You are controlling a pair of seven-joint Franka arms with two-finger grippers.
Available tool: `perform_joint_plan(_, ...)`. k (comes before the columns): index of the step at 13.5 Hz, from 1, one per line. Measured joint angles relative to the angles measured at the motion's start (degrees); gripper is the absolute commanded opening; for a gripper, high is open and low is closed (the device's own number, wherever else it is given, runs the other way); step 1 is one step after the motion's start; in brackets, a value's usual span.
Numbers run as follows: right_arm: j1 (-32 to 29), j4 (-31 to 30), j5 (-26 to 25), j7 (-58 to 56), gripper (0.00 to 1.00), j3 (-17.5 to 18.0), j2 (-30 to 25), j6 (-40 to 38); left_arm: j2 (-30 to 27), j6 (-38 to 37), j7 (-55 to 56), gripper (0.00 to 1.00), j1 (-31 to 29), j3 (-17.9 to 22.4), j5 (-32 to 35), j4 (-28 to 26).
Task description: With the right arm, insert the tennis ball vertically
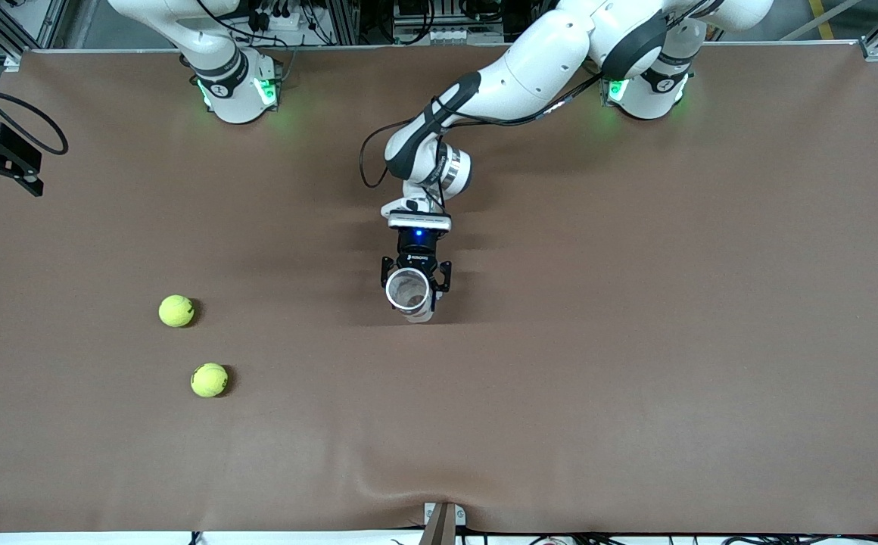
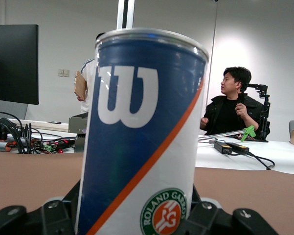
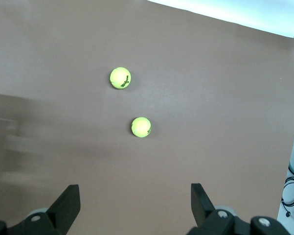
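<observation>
Two yellow tennis balls lie on the brown table toward the right arm's end. One tennis ball (image 1: 209,380) is nearest the front camera, and the other ball (image 1: 176,311) sits a little farther from the camera, near it but not touching. Bare brown tabletop (image 1: 636,378) spreads around both balls on every side, and they lie well in from the table's edges.

At the middle of the table, the left gripper (image 1: 415,277) is closed around a tennis ball can (image 1: 409,294), one finger on each side of its wall. The can stands upright with its open mouth facing up, well apart from the balls. In the left wrist view the can (image 2: 142,132) is blue and white with an orange stripe.

Over the balls hangs the right gripper (image 3: 134,205), its jaws spread wide apart and holding nothing; it shows only partly in the front view, at the left edge.
</observation>
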State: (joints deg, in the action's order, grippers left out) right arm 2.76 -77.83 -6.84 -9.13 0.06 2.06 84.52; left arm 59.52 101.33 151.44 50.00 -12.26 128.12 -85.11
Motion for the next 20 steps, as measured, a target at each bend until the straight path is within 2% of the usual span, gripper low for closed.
perform_joint_plan(20,0.0,0.0,0.0,0.0,1.0,0.0,0.0,0.0,0.4,-0.6,1.0,0.83,0.4,0.1,0.0,0.1)
